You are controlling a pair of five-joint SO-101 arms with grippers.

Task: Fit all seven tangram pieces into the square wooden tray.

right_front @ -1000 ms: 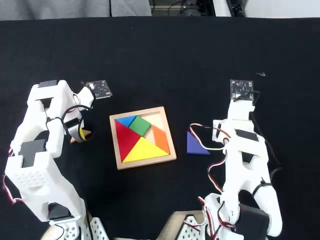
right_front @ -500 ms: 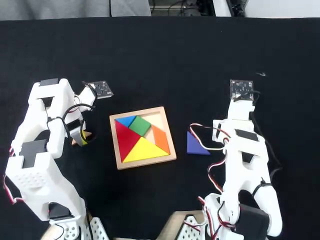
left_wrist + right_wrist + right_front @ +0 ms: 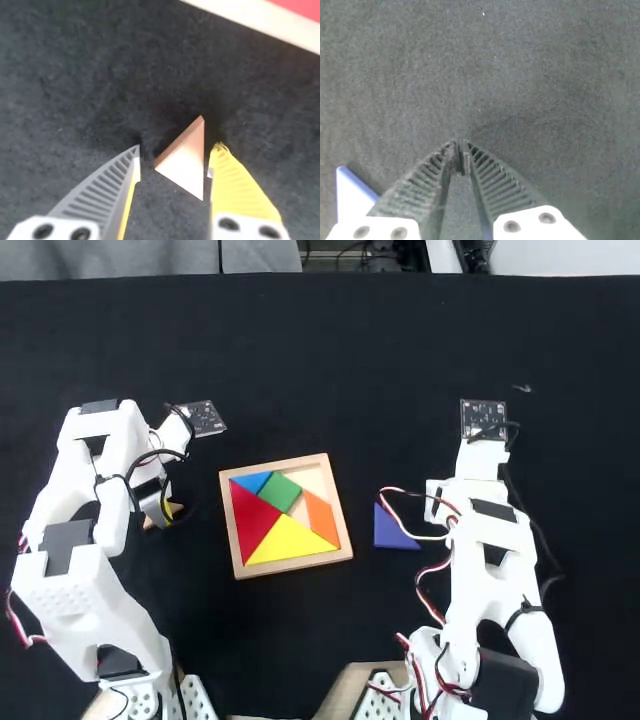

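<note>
The square wooden tray (image 3: 241,568) lies mid-table and holds red (image 3: 250,520), yellow (image 3: 290,540), green (image 3: 282,490), small blue (image 3: 250,482) and orange (image 3: 322,518) pieces, with a bare corner (image 3: 315,478). Left of it, my left gripper (image 3: 160,510) is open around a small tan triangle (image 3: 176,507). In the left wrist view the tan triangle (image 3: 184,160) sits between the fingers of the left gripper (image 3: 175,150), and the tray rim (image 3: 260,17) is just beyond. A dark blue triangle (image 3: 392,528) lies right of the tray. My right gripper (image 3: 459,150) is shut on nothing above the cloth, and a corner of the blue triangle (image 3: 349,190) shows beside it.
Black cloth covers the whole table. The right arm's body (image 3: 490,540) stands just right of the dark blue triangle. The left arm's body (image 3: 80,530) fills the table's left side. A small white speck (image 3: 520,389) lies at the far right.
The left gripper shifted slightly beside the tray with the tan triangle at its tip, dipping toward the front and back again. The right arm and the tray pieces stayed still.
</note>
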